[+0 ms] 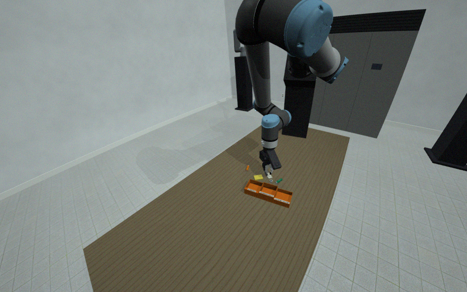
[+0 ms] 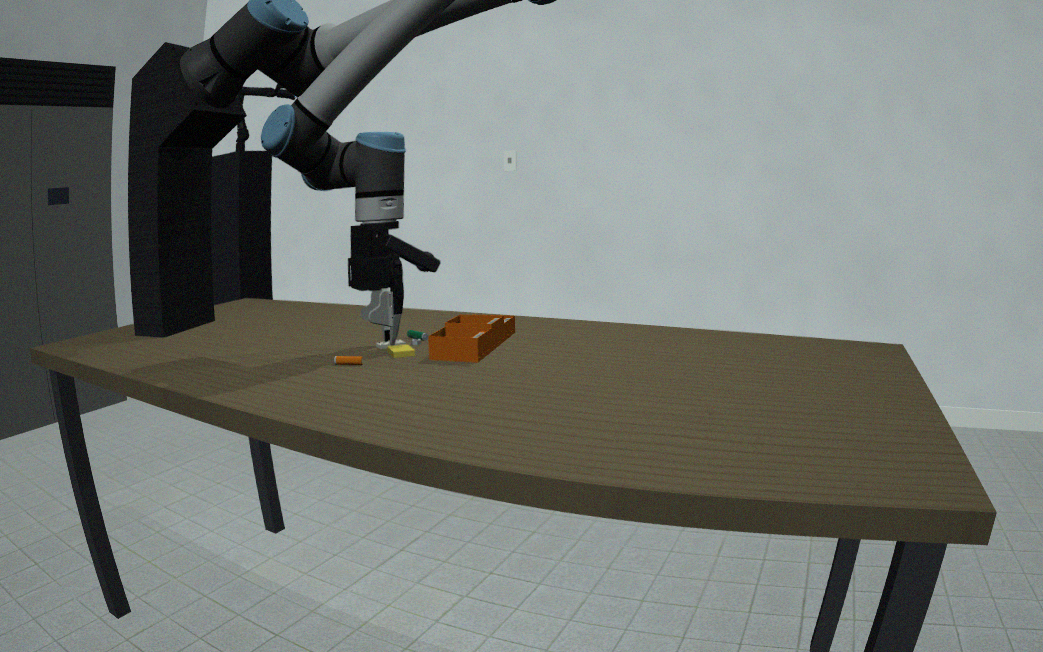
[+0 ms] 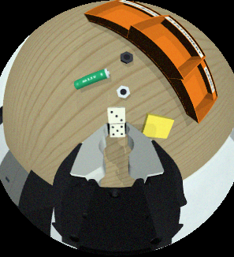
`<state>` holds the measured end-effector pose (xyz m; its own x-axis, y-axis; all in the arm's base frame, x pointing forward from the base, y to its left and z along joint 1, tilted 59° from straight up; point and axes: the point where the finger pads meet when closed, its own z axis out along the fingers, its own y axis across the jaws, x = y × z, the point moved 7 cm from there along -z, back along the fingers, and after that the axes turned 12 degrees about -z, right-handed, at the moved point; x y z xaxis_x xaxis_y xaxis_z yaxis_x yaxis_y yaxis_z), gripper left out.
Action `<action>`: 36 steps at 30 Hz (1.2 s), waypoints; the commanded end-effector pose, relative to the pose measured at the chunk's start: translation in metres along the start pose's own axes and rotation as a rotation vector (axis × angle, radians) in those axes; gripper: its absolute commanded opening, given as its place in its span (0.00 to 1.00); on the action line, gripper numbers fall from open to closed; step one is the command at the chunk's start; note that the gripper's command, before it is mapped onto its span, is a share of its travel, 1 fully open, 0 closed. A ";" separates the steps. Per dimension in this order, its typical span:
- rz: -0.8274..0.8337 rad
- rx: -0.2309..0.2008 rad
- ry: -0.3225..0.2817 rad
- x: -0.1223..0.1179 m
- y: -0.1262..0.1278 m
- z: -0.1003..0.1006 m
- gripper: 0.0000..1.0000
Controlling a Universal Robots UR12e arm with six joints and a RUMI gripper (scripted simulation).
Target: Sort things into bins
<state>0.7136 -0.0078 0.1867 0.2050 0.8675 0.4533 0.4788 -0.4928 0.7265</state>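
Note:
My gripper (image 3: 117, 123) (image 1: 268, 175) (image 2: 384, 338) is down at the table and shut on the near end of a white domino (image 3: 117, 119) that lies flat on the wood. A yellow block (image 3: 157, 126) (image 1: 258, 177) (image 2: 401, 350) lies just right of it in the wrist view. A white nut (image 3: 123, 91) and a black nut (image 3: 126, 57) lie beyond the domino. A green battery (image 3: 92, 79) (image 1: 278, 180) (image 2: 415, 333) lies to their left. An orange battery (image 1: 247, 167) (image 2: 347, 359) lies apart from the group. The orange three-compartment bin (image 3: 173, 59) (image 1: 268, 193) (image 2: 470, 336) stands upright with labels on its wall.
The long wooden table (image 1: 199, 225) (image 2: 590, 421) carries everything. The black arm pedestal (image 2: 168, 202) stands at its far end. Dark cabinets and black posts stand on the tiled floor around.

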 end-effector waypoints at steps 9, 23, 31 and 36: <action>0.000 0.000 0.000 0.000 0.000 0.000 0.00; 0.000 0.000 0.000 0.000 0.000 -0.010 0.00; 0.000 0.000 0.000 0.000 0.000 -0.030 0.00; 0.000 0.000 0.000 0.000 0.000 -0.047 0.00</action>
<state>0.6840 -0.0099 0.2045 0.2051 0.8674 0.4533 0.4784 -0.4929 0.7267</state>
